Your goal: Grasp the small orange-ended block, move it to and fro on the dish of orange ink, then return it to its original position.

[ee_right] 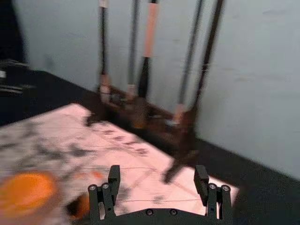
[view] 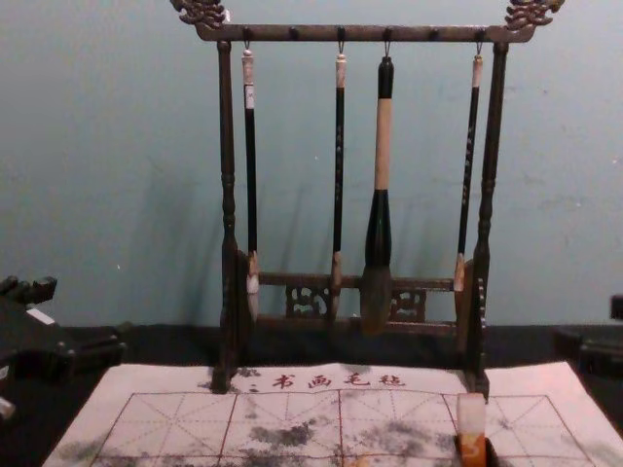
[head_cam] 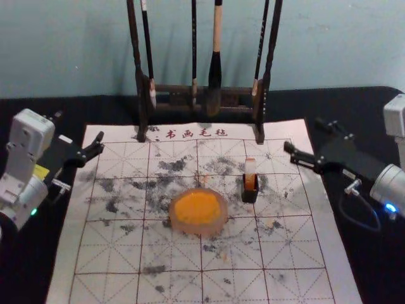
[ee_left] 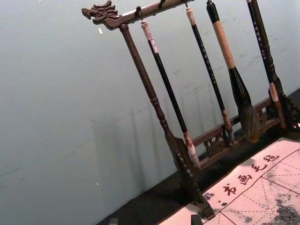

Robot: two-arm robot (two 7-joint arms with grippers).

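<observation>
Got the left gripper point(head_cam: 80, 128) idling by the left edge of the mat point(head_cam: 307, 244), fingers spread. Then spotting the ink dish point(head_cam: 199, 230), and the orange-ended block point(head_cam: 250, 167), probably upright in a black holder point(head_cam: 250, 196). Farther right, seeing the right gripper point(head_cam: 305, 136), fingers parted, gripping nothing.

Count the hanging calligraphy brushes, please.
4, on the dark wooden rack: a slim black brush near its left post, another centrally, a thick black and tan brush beside that, a slim dark brush near the right post.

open mat point(head_cam: 278, 195) between right claw point(head_cam: 305, 135) and upright block point(head_cam: 250, 167), ink dish point(head_cam: 218, 229) near its left, brush rack point(head_cam: 171, 89) behind
</observation>
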